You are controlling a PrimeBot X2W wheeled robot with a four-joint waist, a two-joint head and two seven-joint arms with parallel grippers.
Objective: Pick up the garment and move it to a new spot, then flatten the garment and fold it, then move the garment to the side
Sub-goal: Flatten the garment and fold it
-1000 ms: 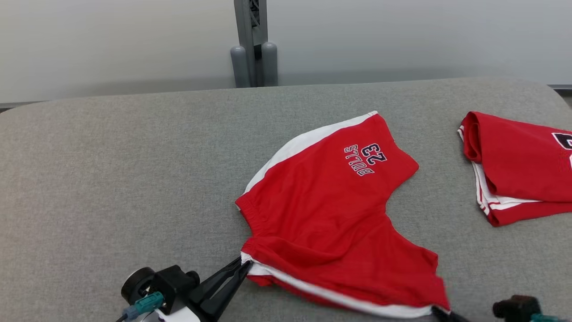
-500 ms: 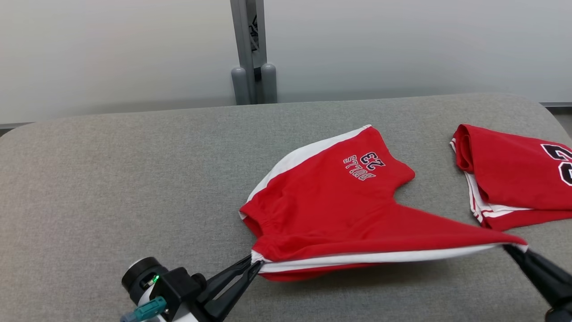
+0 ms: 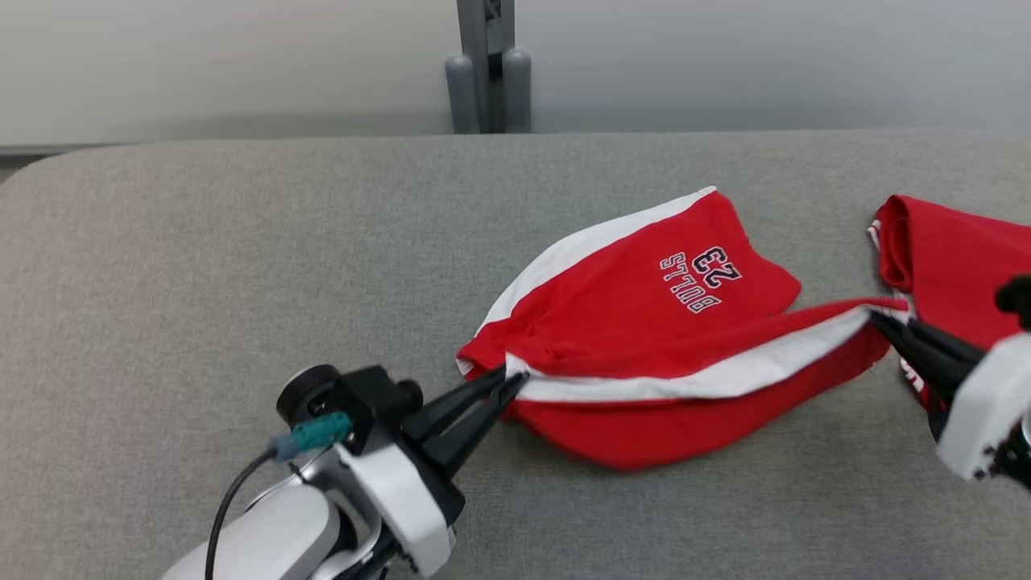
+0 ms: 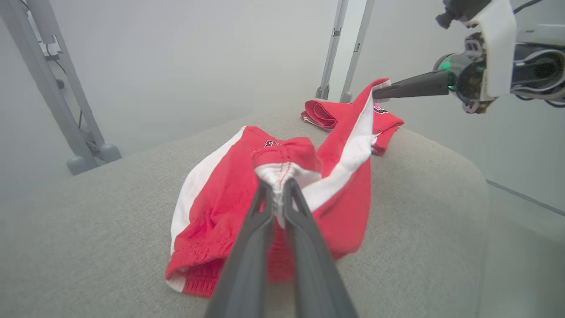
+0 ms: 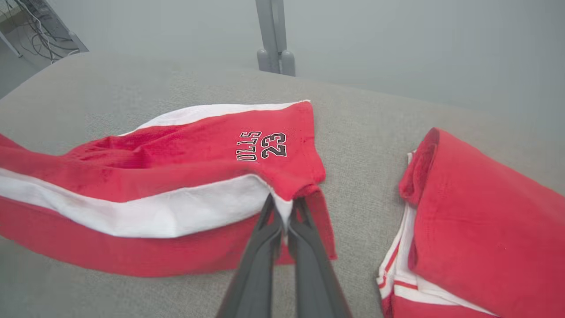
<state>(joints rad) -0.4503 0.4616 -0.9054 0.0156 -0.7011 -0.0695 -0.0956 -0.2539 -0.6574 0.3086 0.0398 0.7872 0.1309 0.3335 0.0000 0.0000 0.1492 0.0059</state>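
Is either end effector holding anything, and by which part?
Both hold the red shorts: left end effector on the waistband corner at the white stripe, right end effector on that stripe's hem corner.

Red shorts, white side stripes (navy lettering); grey table.

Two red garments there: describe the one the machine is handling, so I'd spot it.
On the grey table, near its middle, lie red shorts with a white side stripe. Unlike the folded garment at the right, they are stretched between the left hand and right hand.
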